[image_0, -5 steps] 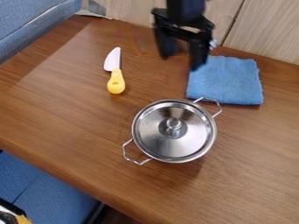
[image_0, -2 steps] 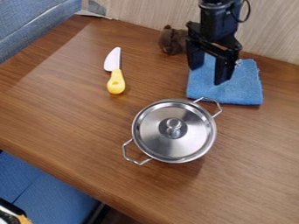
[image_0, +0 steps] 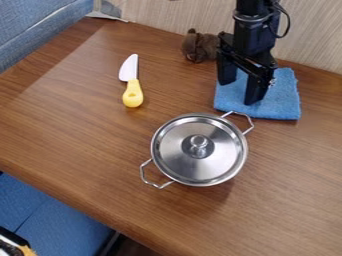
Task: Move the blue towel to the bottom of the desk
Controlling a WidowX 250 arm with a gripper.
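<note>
My black fingers (image_0: 254, 91) are spread and empty above the blue towel (image_0: 283, 97), which lies flat on the wooden tabletop (image_0: 73, 125) beside the lidded pot (image_0: 199, 165); I judge that grasping comes next, by lowering and pinching cloth.

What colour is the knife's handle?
The knife's handle is yellow, seen best in the current camera view.

The hand (image_0: 239, 92) has come from the top centre of the frame rightward and down, to the blue towel (image_0: 284, 97) at upper right, now hiding more of its upper left part. It sits slightly lower than a moment ago. The brown thing (image_0: 194, 46), first behind the hand, has come into view, and so has the cable (image_0: 288, 22) beside the arm (image_0: 251, 35).
</note>
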